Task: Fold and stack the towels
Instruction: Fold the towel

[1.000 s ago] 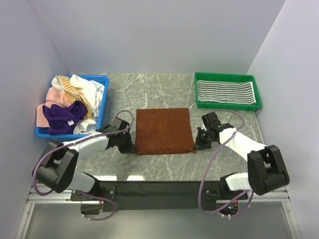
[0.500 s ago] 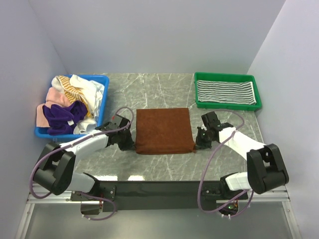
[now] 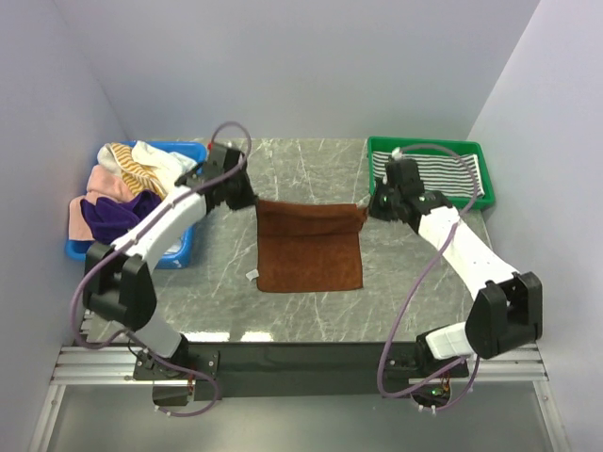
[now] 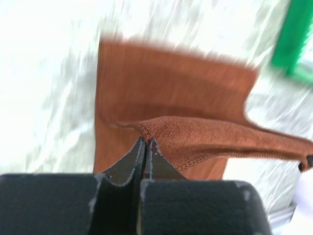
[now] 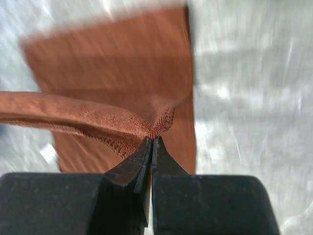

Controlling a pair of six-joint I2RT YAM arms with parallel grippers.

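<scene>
A plain brown towel (image 3: 311, 250) lies at the middle of the marble table. My left gripper (image 3: 252, 201) is shut on its left corner (image 4: 142, 129) and my right gripper (image 3: 369, 209) is shut on its right corner (image 5: 164, 122). Both hold that edge raised over the towel's far side, so the doubled cloth opens. A grey-white striped towel (image 3: 426, 173) lies flat in the green tray (image 3: 429, 200). Several loose towels (image 3: 132, 188), white, pink, purple and yellow striped, are heaped in the blue bin (image 3: 179, 247).
The green tray stands at the back right, close behind my right arm. The blue bin stands at the left, under my left arm. A small white label (image 3: 251, 276) sticks out at the brown towel's near left corner.
Both grippers have lifted the near corners of the brown towel's top layer and carried them away from the arm bases to its far edge, unfolding the cloth.
</scene>
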